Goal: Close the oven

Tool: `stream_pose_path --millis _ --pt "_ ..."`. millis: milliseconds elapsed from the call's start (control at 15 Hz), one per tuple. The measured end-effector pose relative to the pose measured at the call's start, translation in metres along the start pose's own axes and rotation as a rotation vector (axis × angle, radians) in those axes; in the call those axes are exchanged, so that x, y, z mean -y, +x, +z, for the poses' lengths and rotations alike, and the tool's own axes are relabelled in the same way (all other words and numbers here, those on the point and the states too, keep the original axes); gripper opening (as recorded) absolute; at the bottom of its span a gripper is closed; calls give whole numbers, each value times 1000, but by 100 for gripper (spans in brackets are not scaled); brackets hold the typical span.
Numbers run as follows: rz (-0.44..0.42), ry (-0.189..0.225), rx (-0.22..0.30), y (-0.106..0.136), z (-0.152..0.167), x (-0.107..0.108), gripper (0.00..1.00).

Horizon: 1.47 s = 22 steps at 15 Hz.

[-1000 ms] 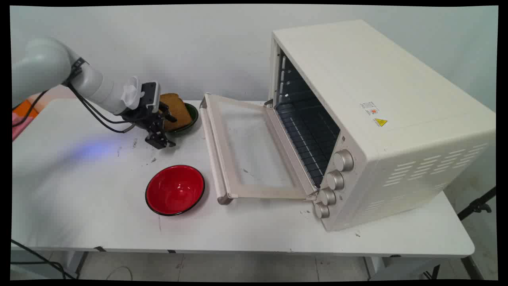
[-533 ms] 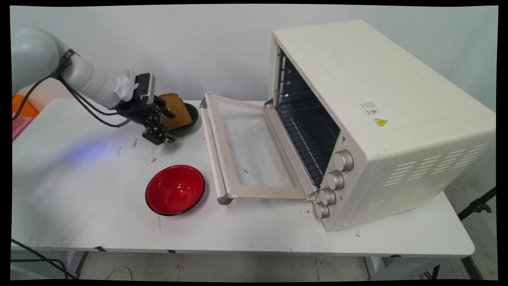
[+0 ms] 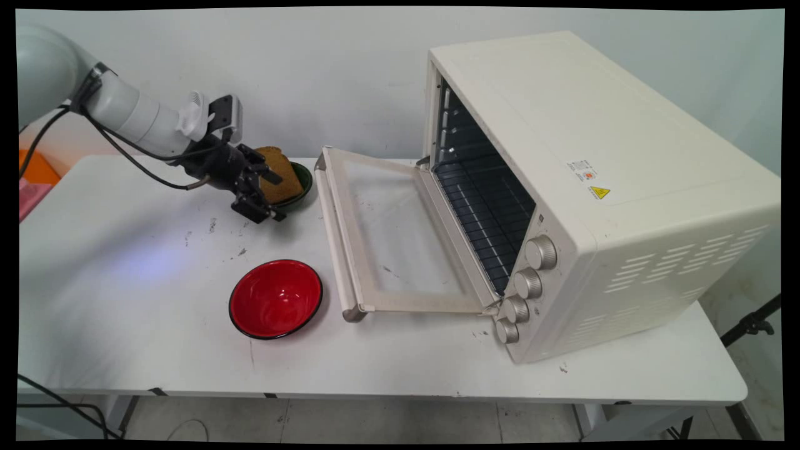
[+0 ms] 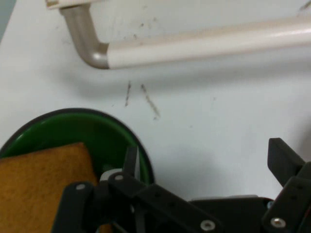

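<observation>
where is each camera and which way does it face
Main view: fixed above the table's near side, looking down across it to the wall; shows the arm and gripper by the green bowl.
Hand view: on the hand, looking down at the table; shows both fingers.
Shared: green bowl, bread, oven door handle.

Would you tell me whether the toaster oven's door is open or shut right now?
Open. The toaster oven has its door folded down flat toward the table, showing the wire rack inside.

White table (image 3: 387,362) carries a cream toaster oven (image 3: 600,187) at right, its door (image 3: 387,237) dropped open. Red bowl (image 3: 275,299) near front; green bowl (image 3: 304,178) with bread (image 3: 282,175) sits farther back.
</observation>
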Motion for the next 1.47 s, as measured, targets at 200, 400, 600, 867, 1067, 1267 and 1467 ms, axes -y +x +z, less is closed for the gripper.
stream_pose_path --millis 200,400,600,867,1067,1267,1467 --pt "-60 -21 -18 5 5 -9 100" --pt "-100 -42 -26 7 16 -20 100" --pt "-119 -54 -31 9 31 -28 0" --pt "-128 -56 -39 14 55 -35 0" --pt "-136 -56 -49 19 71 -38 0" --pt "-145 -56 -62 26 83 -41 0" --pt "-154 -54 -79 33 90 -42 0"
